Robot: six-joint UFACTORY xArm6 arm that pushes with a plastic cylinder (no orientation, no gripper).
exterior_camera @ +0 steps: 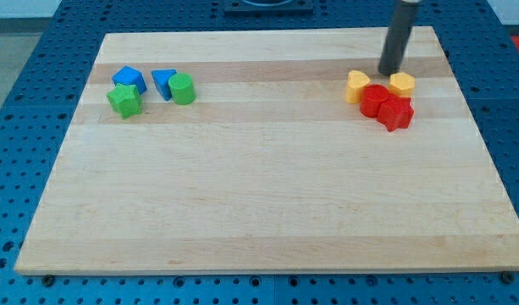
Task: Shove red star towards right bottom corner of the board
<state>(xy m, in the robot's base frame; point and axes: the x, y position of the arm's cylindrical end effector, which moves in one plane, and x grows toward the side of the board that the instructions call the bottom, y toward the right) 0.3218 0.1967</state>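
The red star (397, 113) lies at the view's upper right of the wooden board (267, 212), touching a red round block (374, 99) on its left. A yellow heart-like block (356, 85) and a yellow hexagon-like block (402, 83) sit just above the red pair. My tip (389, 72) is just above the gap between the two yellow blocks, close to the yellow hexagon's upper left, and apart from the red star.
At the view's upper left sits a group: a blue block (129, 79), a green star-like block (124, 100), a blue triangular block (163, 83) and a green round block (183, 88). The board's right edge runs near the red star.
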